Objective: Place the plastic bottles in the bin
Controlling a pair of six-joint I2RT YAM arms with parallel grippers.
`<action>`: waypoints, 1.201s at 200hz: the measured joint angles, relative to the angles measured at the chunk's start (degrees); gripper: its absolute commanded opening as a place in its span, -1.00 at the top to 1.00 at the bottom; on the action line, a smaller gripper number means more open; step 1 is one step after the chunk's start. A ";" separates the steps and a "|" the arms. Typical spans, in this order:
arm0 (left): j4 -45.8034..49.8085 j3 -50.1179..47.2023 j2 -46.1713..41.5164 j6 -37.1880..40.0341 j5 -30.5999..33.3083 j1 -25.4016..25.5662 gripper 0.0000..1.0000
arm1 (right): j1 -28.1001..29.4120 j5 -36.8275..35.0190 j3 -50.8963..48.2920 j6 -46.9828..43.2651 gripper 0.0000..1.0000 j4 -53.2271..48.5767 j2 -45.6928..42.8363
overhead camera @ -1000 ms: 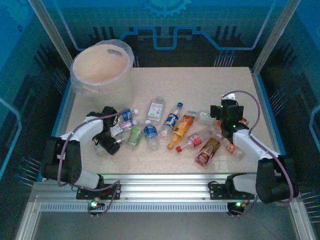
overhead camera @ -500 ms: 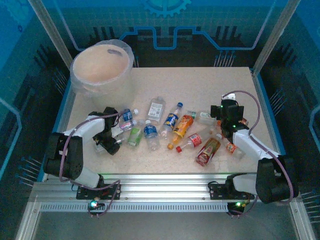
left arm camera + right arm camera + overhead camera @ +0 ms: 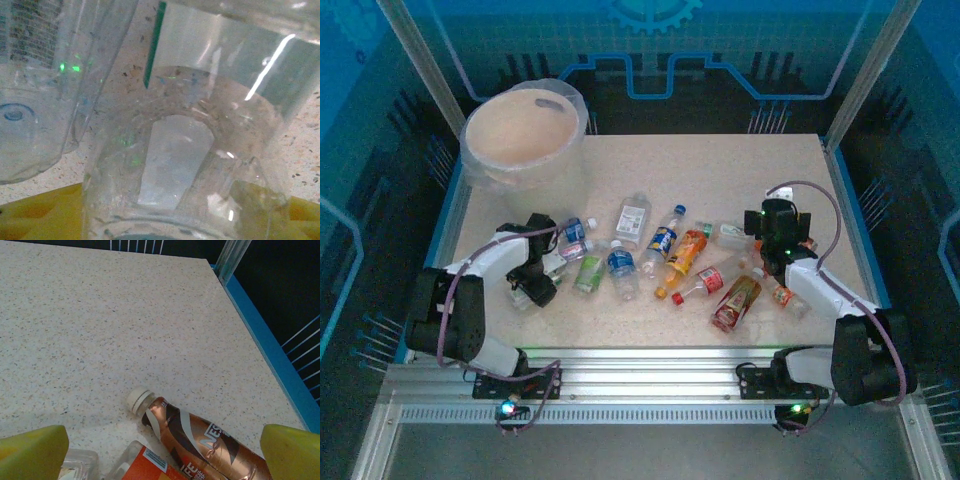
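Plastic bottles (image 3: 685, 255) crowd the table (image 3: 740, 170) — bin (image 3: 530, 183) at far-left corner.

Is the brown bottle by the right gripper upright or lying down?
Lying down: in the right wrist view the brown bottle rests lengthwise on the table, white cap on.

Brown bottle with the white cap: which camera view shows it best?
The right wrist view: the brown bottle lies close, with its white cap and label lettering clear. In the top external view it is a small, partly hidden brownish patch.
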State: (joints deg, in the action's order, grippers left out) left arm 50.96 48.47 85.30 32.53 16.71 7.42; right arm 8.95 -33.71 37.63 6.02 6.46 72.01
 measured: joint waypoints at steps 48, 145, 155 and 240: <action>1.60 0.00 -3.06 0.13 0.07 1.11 -0.08 | 0.00 -0.85 -0.02 0.02 -0.99 0.00 0.02; 8.24 1.92 -15.39 -1.05 -1.42 5.90 0.04 | 0.00 -0.83 -0.02 0.04 -0.99 0.22 0.94; 8.79 3.15 -17.79 -1.09 -1.99 6.93 0.07 | 0.00 -0.83 0.00 0.07 -1.00 0.35 0.94; 5.20 15.02 -28.22 -3.21 -12.48 14.97 0.16 | 0.00 -0.83 -0.02 0.44 -0.99 0.83 0.92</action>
State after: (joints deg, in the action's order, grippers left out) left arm 56.16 63.48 57.08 29.32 4.23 22.39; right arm 8.95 -34.54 37.60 6.46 7.29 72.93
